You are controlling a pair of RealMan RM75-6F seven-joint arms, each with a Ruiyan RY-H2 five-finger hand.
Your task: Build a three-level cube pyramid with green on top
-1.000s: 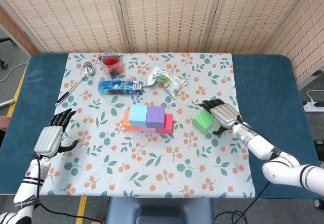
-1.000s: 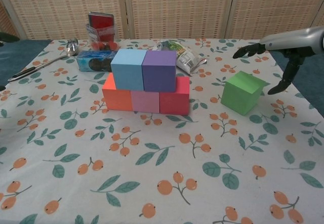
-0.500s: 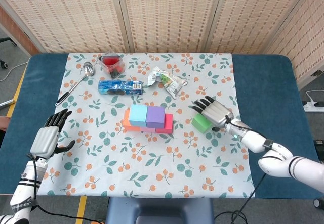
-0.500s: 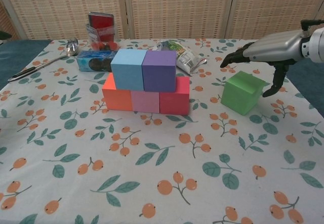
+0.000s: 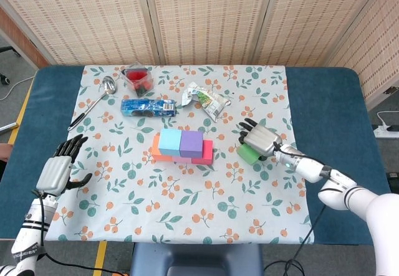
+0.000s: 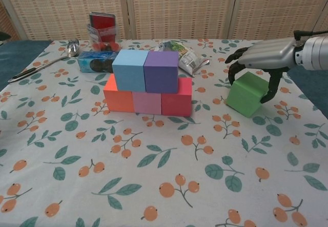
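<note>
Right hand (image 6: 259,63) sits over the green cube (image 6: 245,94) at right of centre, fingers curled down both sides and gripping it; cube rests on the tablecloth (image 6: 154,186). Middle of frame: orange cube (image 6: 118,95), pink cube (image 6: 147,103) and red cube (image 6: 177,98) in a row, touching, with blue cube (image 6: 129,69) and purple cube (image 6: 161,71) side by side on top. Left hand (image 5: 57,170) at lower left of head view, fingers spread, holding nothing.
</note>
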